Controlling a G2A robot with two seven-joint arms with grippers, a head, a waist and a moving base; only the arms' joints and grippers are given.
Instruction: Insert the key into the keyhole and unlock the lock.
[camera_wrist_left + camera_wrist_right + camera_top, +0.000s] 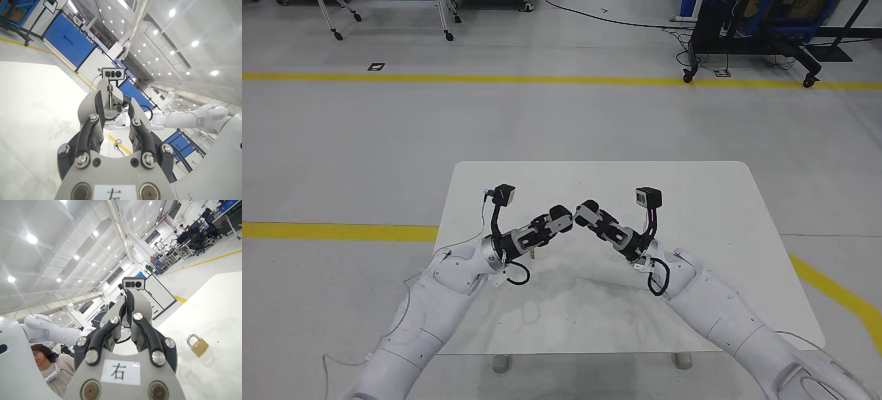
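A brass padlock (197, 346) with a silver shackle lies on the white table (722, 200), apart from both grippers. My two grippers meet tip to tip above the middle of the table. My right gripper (588, 212) (127, 298) is shut on a thin metal key (109, 96), which the left wrist view shows edge-on between its pads. My left gripper (560, 220) (116, 98) is open, with its fingers (99, 106) standing on either side of the key and the right fingertips. I cannot tell whether the left pads touch the key.
The table's edges lie well away from both grippers. Yellow floor lines (542, 78) and wheeled racks (752, 45) stand beyond the table, far from the arms.
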